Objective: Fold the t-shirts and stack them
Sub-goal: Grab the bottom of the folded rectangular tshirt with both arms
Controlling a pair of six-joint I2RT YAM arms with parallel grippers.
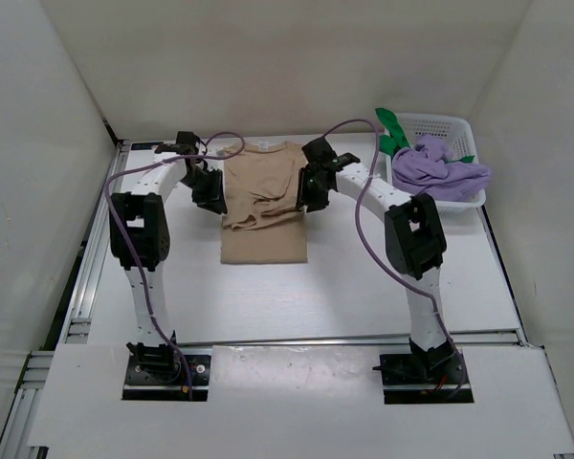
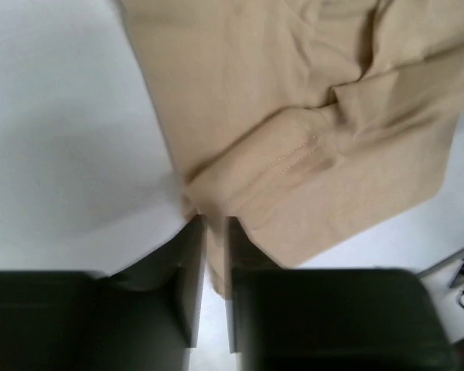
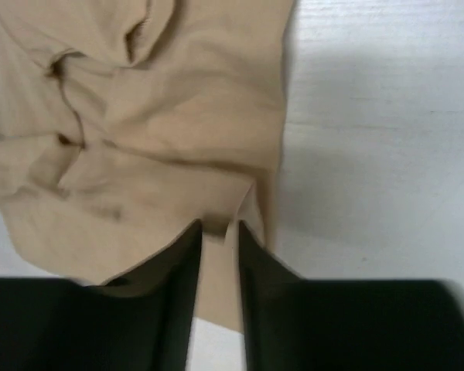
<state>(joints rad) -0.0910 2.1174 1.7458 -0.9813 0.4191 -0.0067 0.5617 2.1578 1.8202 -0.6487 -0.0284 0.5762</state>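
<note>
The tan t-shirt [image 1: 263,215] lies in the middle of the white table [image 1: 268,301], its upper part bunched over a flat lower panel. My left gripper [image 1: 213,194] is at its left edge and my right gripper [image 1: 307,194] at its right edge. In the left wrist view the jaws [image 2: 215,222] stand slightly apart with a tip of the tan cloth [image 2: 294,116] hanging in the narrow gap. In the right wrist view the jaws [image 3: 219,226] stand apart over the tan cloth [image 3: 162,116], loose at the hem. The purple t-shirt [image 1: 442,167] and green t-shirt [image 1: 392,136] lie in the basket.
A white mesh basket [image 1: 438,120] sits at the back right corner, the purple shirt spilling over its front rim. White walls enclose the table on the left, back and right. Purple cables loop from both arms above the tan shirt.
</note>
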